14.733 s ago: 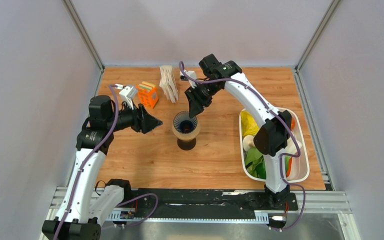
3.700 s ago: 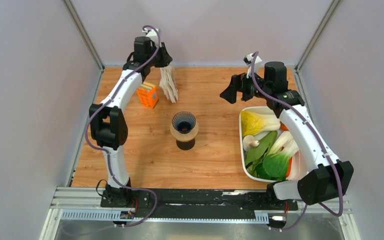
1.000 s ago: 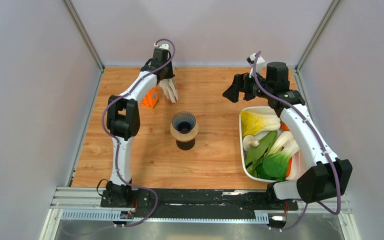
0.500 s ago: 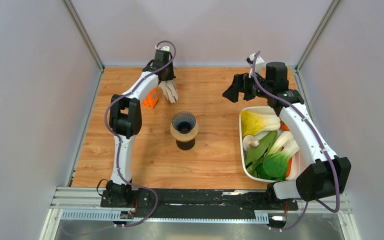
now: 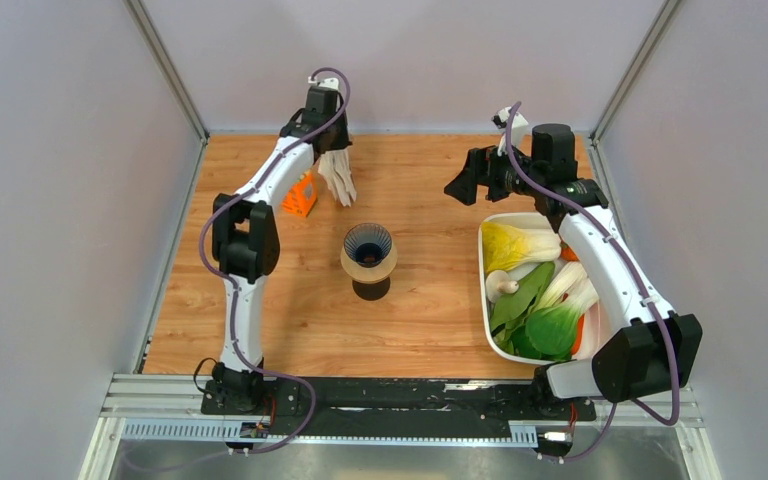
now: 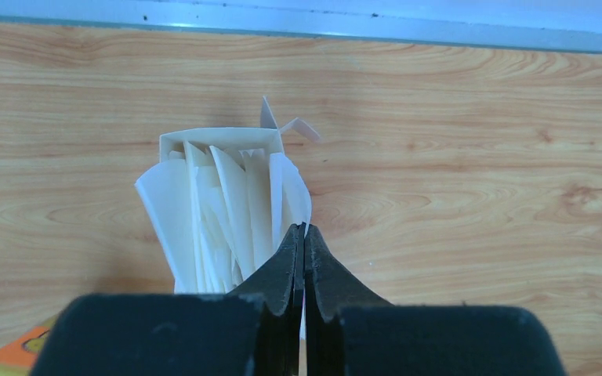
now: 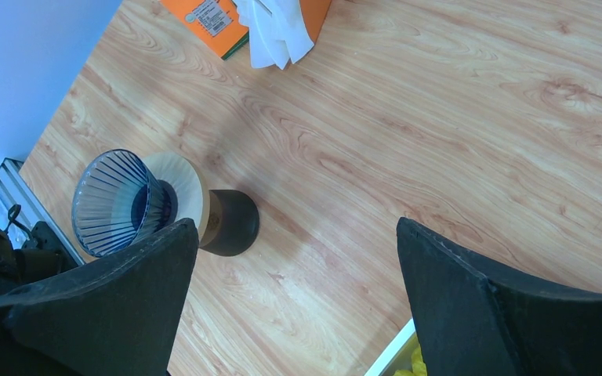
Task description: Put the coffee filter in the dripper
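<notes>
So you're at the pick-up step right now, not the drop-in. Your left tool (image 6: pixel 304 235) is reached out to the far side of the tabletop (image 5: pixel 420 330), nose down at the filter stack (image 6: pixel 219 211) standing fanned out in its little paper holder (image 6: pixel 219 135). The jaws are pressed together at the right-hand edge of that fan. A pale sliver shows in the slit between them, so it looks like they're pinching the outermost coffee filter (image 6: pixel 291 196). I wouldn't swear it's only one sheet, because that edge is thin and the neighbours sit touching it.

Meanwhile the dripper (image 5: pixel 369 243) is mid-tabletop, well apart from the stack. It's perched on the brown pot (image 7: pixel 231 223), mouth up and nothing in it. Your right tool (image 7: pixel 298 313) hangs above the far right with its jaws spread wide, holding nothing, off beside the tub of greens (image 5: pixel 487 320).

My guess for the next move: lift straight up and slow so the sheet slides free without dragging its neighbours or tipping the holder. Then carry it toward you over the dripper, clearing the orange carton (image 5: pixel 300 195) just beside the stack. The filter is floppy, so it probably needs to go in point-down and get nudged open against the ribs. The dripper only rests on that pot, so go easy on the push.
</notes>
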You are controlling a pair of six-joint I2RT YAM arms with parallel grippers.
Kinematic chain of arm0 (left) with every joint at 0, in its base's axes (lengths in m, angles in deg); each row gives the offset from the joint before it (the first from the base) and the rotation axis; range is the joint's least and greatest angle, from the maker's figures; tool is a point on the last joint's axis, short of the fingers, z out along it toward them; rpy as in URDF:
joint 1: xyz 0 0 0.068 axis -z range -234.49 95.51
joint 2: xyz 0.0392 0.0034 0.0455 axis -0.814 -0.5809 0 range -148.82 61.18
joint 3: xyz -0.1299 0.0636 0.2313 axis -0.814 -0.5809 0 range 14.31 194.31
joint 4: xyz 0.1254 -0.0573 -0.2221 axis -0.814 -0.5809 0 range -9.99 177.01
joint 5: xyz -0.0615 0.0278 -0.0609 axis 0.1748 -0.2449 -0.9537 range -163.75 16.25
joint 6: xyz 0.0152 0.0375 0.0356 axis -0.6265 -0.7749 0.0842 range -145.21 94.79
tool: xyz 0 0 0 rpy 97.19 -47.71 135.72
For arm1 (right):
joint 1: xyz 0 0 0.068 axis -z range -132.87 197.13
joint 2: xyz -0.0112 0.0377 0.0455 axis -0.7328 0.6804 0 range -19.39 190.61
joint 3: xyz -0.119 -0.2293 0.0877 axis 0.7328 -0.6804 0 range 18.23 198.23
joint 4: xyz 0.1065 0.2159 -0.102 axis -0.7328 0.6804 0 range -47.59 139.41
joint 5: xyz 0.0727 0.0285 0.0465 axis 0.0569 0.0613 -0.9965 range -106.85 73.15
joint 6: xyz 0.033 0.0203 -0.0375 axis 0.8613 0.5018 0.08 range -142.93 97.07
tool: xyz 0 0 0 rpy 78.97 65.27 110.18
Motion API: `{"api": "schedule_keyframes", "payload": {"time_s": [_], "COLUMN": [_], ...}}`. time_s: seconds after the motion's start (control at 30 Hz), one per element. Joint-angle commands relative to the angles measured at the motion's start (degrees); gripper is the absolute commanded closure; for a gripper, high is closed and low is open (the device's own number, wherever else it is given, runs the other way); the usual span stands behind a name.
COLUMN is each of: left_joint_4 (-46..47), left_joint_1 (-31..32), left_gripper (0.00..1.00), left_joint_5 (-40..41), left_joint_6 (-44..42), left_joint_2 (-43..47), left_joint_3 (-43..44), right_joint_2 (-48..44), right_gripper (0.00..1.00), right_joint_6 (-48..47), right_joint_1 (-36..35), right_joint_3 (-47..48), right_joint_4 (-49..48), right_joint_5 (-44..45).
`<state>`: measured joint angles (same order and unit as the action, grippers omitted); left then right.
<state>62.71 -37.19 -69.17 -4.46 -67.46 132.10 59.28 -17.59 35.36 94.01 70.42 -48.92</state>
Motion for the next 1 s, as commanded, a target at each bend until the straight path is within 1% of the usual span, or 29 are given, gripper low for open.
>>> {"api": "schedule_keyframes", "payload": {"time_s": [0.0,0.13,0.33,0.4,0.5,0.53,0.57,0.63,0.67,0.7,0.73,0.77,0.8,0.83,0.87,0.9,0.93,0.97], "left_joint_4": [-1.26,-2.20,-3.18,-2.21,-0.16,1.02,1.45,2.38,2.31,1.97,0.94,-0.24,-0.89,-2.20,-3.01,-4.92,-5.70,-7.15], "left_joint_1": [0.45,0.51,0.54,0.51,0.41,0.43,0.40,0.38,0.37,0.37,0.32,0.34,0.36,0.36,0.37,0.41,0.55,0.64], "left_gripper": [1.00,1.00,1.00,1.00,1.00,1.00,1.00,1.00,1.00,1.00,1.00,1.00,1.00,1.00,1.00,1.00,1.00,1.00], "left_joint_5": [-0.90,-2.08,-2.39,-3.82,-9.16,-12.21,-13.32,-19.22,-23.53,-26.58,-32.62,-35.39,-40.74,-43.22,-48.72,-51.34,-55.38,-56.79], "left_joint_6": [-0.98,-2.44,-5.27,-5.99,-7.12,-7.79,-8.66,-10.54,-11.69,-14.31,-16.13,-19.33,-21.23,-24.54,-26.34,-30.89,-32.90,-37.15], "left_joint_2": [8.22,11.79,13.66,14.68,16.95,18.23,19.63,21.88,22.66,24.18,24.95,26.80,27.75,29.46,30.40,32.23,33.19,35.32], "left_joint_3": [2.72,2.35,2.56,1.76,-0.94,-2.03,-2.52,-3.70,-4.15,-4.29,-4.54,-4.92,-6.06,-6.56,-7.74,-8.45,-10.09,-10.99], "right_joint_2": [-0.45,-0.45,-0.41,-0.73,-1.34,-1.58,-1.78,-2.51,-2.86,-3.17,-3.59,-3.90,-4.20,-4.49,-4.79,-5.01,-5.22,-5.24], "right_gripper": [0.00,0.00,0.00,0.00,0.00,0.00,0.00,0.00,0.00,0.00,0.00,0.00,0.00,0.00,0.00,0.00,0.00,0.00], "right_joint_6": [0.75,0.54,0.73,0.49,-0.61,-1.19,-1.86,-3.57,-4.55,-5.77,-7.05,-7.95,-8.90,-10.28,-11.41,-12.32,-13.27,-13.86], "right_joint_1": [0.41,0.50,0.43,0.54,0.52,0.65,0.73,0.75,0.78,0.86,0.88,0.95,0.99,0.99,1.07,1.11,1.18,1.26], "right_joint_3": [1.99,2.63,3.33,3.25,3.18,3.16,3.25,3.62,3.82,4.12,4.52,4.95,5.51,6.04,6.91,7.64,8.54,9.53], "right_joint_4": [-2.18,-2.25,-2.25,-2.23,-2.09,-2.10,-2.02,-1.88,-1.75,-1.57,-1.33,-1.01,-0.54,0.02,0.60,1.48,2.48,3.70], "right_joint_5": [-1.82,-2.30,-3.36,-3.52,-4.43,-4.81,-5.32,-6.16,-6.45,-6.64,-6.64,-6.63,-6.65,-6.79,-7.24,-7.52,-7.65,-7.63]}}
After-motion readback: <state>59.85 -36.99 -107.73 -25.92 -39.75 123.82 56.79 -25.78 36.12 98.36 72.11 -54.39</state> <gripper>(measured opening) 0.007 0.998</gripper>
